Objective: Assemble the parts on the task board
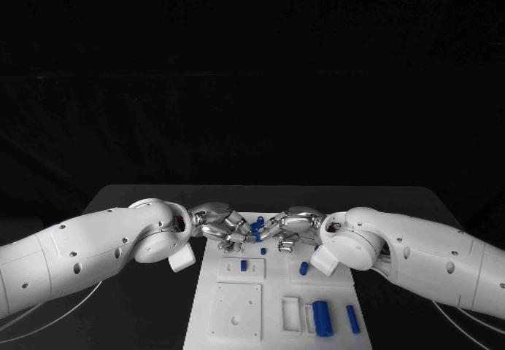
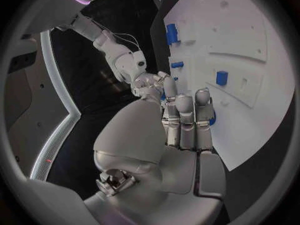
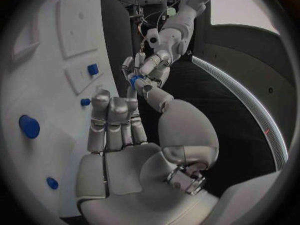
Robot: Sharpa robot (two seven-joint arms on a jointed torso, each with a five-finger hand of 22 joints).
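Near end of board: a thick blue cylinder and a slimmer blue rod lie side by side on the white task board, well short of both hands; a white rectangular frame sits just beside the cylinder, and a square white plate lies on the left arm's side.
Middle of board: a short blue peg stands in a white block just short of the left hand; another blue peg stands just short of the right hand.
Left hand: the left hand hangs over the board's far end, fingers curled in and meeting the right hand's fingers; the right wrist view shows a small blue part pinched at its fingertips.
Right hand: the right hand faces the left one across the board, fingertips touching it at the blue part; whether it grips the part too, the pictures do not settle.
Between the hands: blue parts show in the gap where the fingers meet, over the far end of the board.
Table: the black table runs beyond both hands.
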